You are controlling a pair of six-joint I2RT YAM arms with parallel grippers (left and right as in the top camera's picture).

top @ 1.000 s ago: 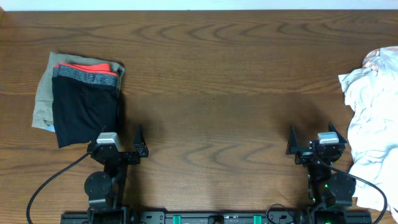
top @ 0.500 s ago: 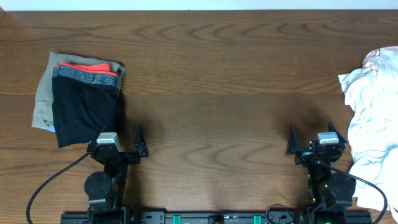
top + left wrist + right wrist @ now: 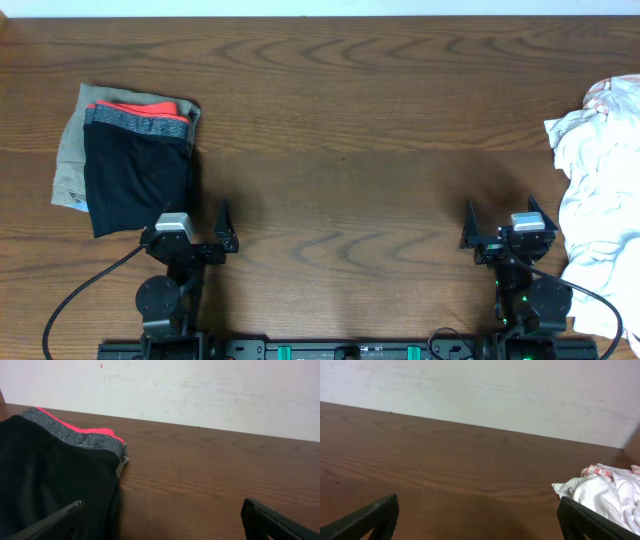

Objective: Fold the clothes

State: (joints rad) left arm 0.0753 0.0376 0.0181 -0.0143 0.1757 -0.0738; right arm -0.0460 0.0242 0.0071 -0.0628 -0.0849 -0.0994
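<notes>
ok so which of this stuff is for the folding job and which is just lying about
For the job: crumpled white clothes; left gripper; right gripper.
Lying about: folded stack, already neat; table.

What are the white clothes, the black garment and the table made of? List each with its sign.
The white clothes: soft matte fabric, likely cotton; crumpled into creases. The black garment: smooth matte knit, heathered grey waistband; possibly synthetic. The table: wood or wood-look laminate; grain lines, slight sheen.
</notes>
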